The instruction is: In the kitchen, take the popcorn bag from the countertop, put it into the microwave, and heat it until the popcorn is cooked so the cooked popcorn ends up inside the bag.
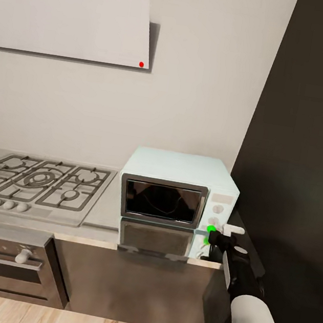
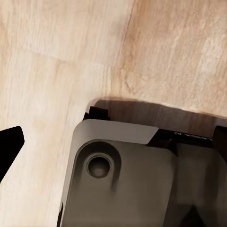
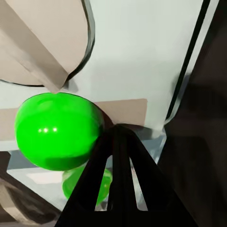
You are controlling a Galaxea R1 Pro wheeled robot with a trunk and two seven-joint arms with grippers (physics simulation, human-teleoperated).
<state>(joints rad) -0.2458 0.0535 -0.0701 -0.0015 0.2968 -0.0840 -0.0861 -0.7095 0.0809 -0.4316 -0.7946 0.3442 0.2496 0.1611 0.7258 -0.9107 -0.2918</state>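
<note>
Right gripper (image 1: 216, 237), fingers pressed together into one tip, meets the green button (image 1: 210, 228) at 5 o'clock on the closed microwave (image 1: 177, 195) upon the countertop (image 1: 104, 215), presumably to start heating; popcorn bag undiscernible behind dark glass; left gripper's state indeterminable.

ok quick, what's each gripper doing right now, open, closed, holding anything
Left gripper: cannot be told.
Right gripper: fingers closed together, holding nothing, tip at the green button on the microwave.
</note>
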